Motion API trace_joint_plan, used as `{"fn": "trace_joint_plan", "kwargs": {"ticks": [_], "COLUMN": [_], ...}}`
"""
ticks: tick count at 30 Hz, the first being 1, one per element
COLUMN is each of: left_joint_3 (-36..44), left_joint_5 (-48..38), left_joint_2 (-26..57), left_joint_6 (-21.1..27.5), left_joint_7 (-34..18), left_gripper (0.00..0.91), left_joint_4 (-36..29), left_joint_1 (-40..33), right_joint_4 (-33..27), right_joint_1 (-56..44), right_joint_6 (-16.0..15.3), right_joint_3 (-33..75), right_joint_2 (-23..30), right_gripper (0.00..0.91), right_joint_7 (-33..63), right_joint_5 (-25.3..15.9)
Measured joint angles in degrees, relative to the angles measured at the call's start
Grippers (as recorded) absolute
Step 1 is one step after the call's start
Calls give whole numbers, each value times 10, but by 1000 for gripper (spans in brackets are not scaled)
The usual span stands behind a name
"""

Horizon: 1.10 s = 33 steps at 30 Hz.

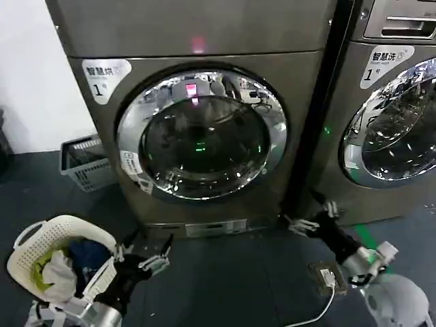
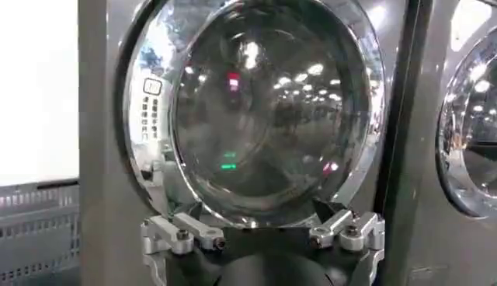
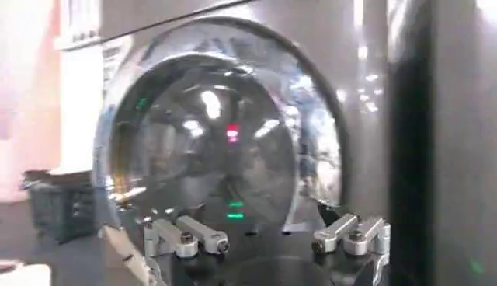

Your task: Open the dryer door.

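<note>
- Down low and nearest to me, my left gripper (image 1: 146, 255) hangs over the dark floor (image 1: 225, 279), near the left bottom corner of the dryer (image 1: 197, 116). Its jaws are spread wide with nothing between them.
- Just left of that arm sits a white laundry basket (image 1: 41, 238) with clothes (image 1: 68, 262) inside.
- My right gripper (image 1: 313, 216) moves low on the right, near the dryer's bottom right corner. Its jaws are spread wide too, and they hold nothing.
- Neither gripper touches the dryer.
- Straight ahead, the dryer door (image 1: 202, 133) is round and shiny, with dark glass. It is shut flat against the front.
- A second machine (image 1: 388, 116) stands just right of the dryer.
- A grey crate (image 1: 85, 162) sits on the floor to the far left, beside the dryer.
</note>
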Motion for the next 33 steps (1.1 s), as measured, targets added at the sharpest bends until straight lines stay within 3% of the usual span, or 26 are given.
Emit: {"fn": "trace_joint_plan", "kwargs": {"ticks": [6, 17, 33], "left_joint_3": [0, 0, -1], "left_joint_5": [0, 1, 5], "left_joint_2": [-1, -4, -11], "left_joint_6": [7, 9, 8], "left_joint_7": [3, 10, 12], "left_gripper": [907, 907, 907], "left_joint_4": [-3, -11, -11], "left_joint_1": [6, 10, 16], "right_joint_4": [-18, -55, -99], "right_joint_1": [72, 189, 247], "right_joint_6": [-11, -6, 4], "right_joint_3": [-91, -200, -278], "right_joint_2": [-11, 18, 61], "right_gripper": [907, 907, 907], "right_joint_7": [17, 51, 58], "right_joint_5": [14, 13, -12]}}
